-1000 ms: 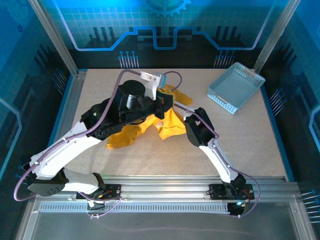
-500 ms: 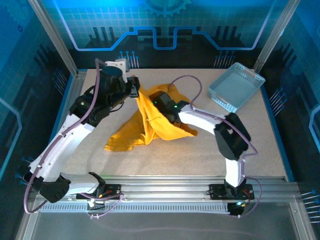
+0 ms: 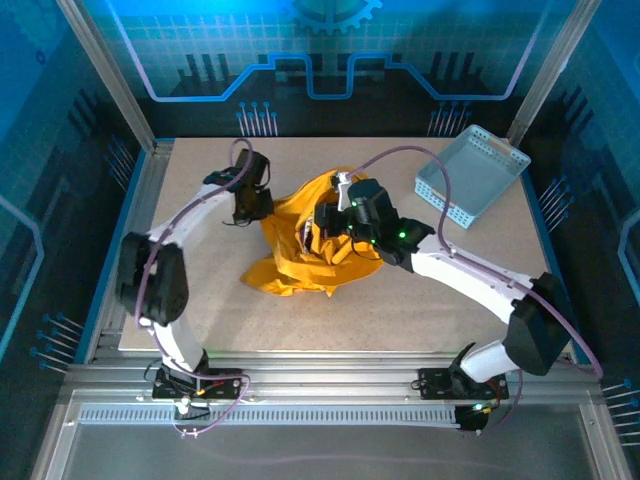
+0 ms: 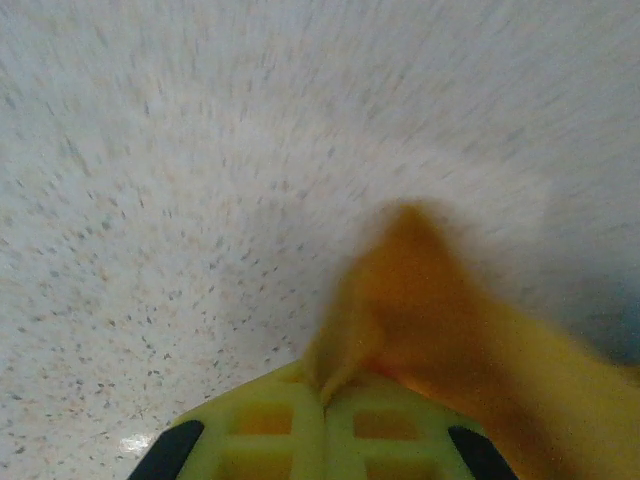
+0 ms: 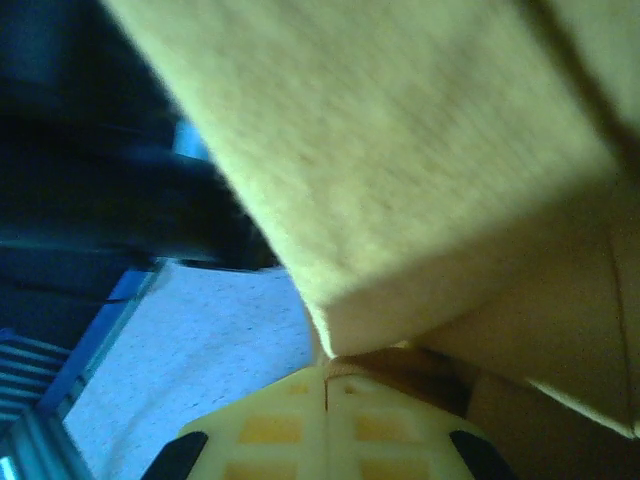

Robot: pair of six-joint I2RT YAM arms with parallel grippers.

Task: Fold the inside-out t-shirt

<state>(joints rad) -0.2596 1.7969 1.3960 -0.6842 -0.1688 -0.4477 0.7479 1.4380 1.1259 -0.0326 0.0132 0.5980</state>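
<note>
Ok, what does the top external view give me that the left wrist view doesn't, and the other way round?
Top external: the whole bunched t-shirt held by the left gripper and right gripper, plus the basket at the far right corner. Left wrist: the pinch close up, jaws shut on a yellow fold, somewhat blurred. Both: yellow cloth over the speckled table.

The t-shirt (image 3: 290, 270) lies heaped on the middle of the tabletop (image 3: 420, 310); the basket (image 3: 468, 172) stands well apart at the far-right corner.
</note>
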